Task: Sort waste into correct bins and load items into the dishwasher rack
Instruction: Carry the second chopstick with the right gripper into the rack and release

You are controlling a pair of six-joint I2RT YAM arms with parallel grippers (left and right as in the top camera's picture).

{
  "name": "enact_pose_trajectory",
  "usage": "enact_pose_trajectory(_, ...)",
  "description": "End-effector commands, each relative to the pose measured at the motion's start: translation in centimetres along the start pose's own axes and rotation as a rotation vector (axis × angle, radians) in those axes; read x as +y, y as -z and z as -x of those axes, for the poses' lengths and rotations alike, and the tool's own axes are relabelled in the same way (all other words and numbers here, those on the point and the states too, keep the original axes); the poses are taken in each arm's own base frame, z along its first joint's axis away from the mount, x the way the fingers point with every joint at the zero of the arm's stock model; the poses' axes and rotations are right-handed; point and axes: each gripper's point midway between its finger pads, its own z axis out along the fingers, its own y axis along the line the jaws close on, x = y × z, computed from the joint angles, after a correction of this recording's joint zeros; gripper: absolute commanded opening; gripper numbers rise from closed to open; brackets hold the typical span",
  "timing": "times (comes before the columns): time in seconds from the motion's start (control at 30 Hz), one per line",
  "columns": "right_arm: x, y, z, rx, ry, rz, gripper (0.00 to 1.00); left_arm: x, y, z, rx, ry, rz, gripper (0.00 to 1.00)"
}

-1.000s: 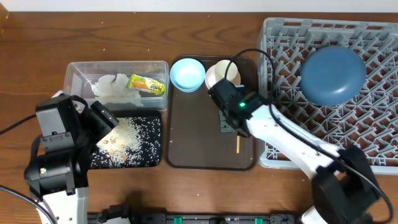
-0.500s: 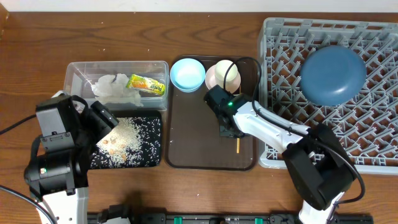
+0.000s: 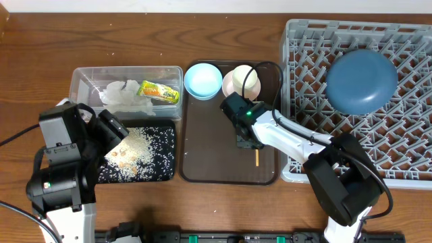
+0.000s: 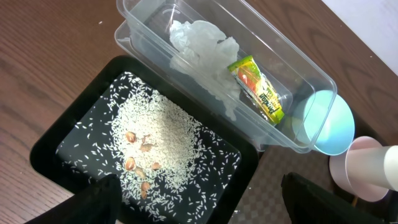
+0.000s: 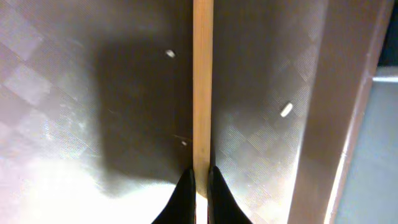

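Note:
My right gripper (image 3: 247, 140) (image 5: 200, 180) is down on the brown serving tray (image 3: 209, 152), shut on a wooden chopstick (image 5: 202, 81) whose end shows below it (image 3: 257, 158). The light blue bowl (image 3: 203, 80) and pale pink bowl with the cream cup (image 3: 241, 82) stand at the tray's far end. The dark blue bowl-plate (image 3: 361, 82) lies upside down in the grey rack (image 3: 405, 142). The napkin (image 4: 202, 46) and snack wrapper (image 4: 260, 93) lie in the clear tub (image 3: 84, 77). Rice and food bits (image 4: 155, 140) lie in the black tray (image 4: 62, 134). My left gripper (image 4: 199, 205) is open above the black tray.
The clear tub and black tray sit side by side left of the brown tray. The rack's near wall (image 3: 291, 172) stands close to the right of my right gripper. A few rice grains (image 5: 285, 110) lie on the brown tray.
My right arm has lowered onto the chopstick on the brown tray. The left arm has not moved.

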Motion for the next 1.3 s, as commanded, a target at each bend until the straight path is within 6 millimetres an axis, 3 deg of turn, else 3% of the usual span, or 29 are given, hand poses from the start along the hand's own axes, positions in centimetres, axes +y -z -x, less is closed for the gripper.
enact_pose_trajectory(0.0, -1.1, 0.5, -0.2, 0.002, -0.008, -0.033, 0.01, 0.1, 0.3, 0.4, -0.014, -0.002, 0.009, 0.85)
enact_pose_trajectory(0.17, -2.4, 5.8, 2.6, -0.112, -0.017, 0.016, 0.01, 0.1, 0.3, 0.4, -0.014, -0.002, 0.009, 0.85)
enact_pose_trajectory(0.33, -4.3, 13.0, 5.1, -0.294, -0.063, 0.135, 0.01, 0.1, 0.3, 0.4, -0.014, -0.002, 0.009, 0.85)
enact_pose_trajectory(0.47, -7.7, 17.5, 6.3, -0.418, -0.086, 0.175, 0.01, 0.1, 0.3, 0.4, -0.014, -0.002, 0.009, 0.85)
enact_pose_trajectory(0.57, -11.2, 18.8, 7.2, -0.469, -0.108, 0.150, 0.01, 0.1, 0.3, 0.4, -0.014, -0.002, 0.009, 0.85)
enact_pose_trajectory(0.67, -14.0, 18.4, 7.9, -0.466, -0.128, 0.105, 0.01, 0.1, 0.3, 0.4, -0.014, -0.002, 0.009, 0.85)
enact_pose_trajectory(0.77, -15.5, 16.7, 8.2, -0.417, -0.109, 0.099, 0.01, 0.1, 0.3, 0.4, -0.014, -0.002, 0.009, 0.85)
enact_pose_trajectory(0.97, -15.5, 13.2, 8.3, -0.306, -0.071, 0.122, 0.01, 0.1, 0.3, 0.4, -0.014, -0.002, 0.009, 0.85)
enact_pose_trajectory(1.27, -14.8, 9.5, 8.5, -0.217, -0.058, 0.102, 0.01, 0.1, 0.3, 0.4, -0.014, -0.002, 0.009, 0.85)
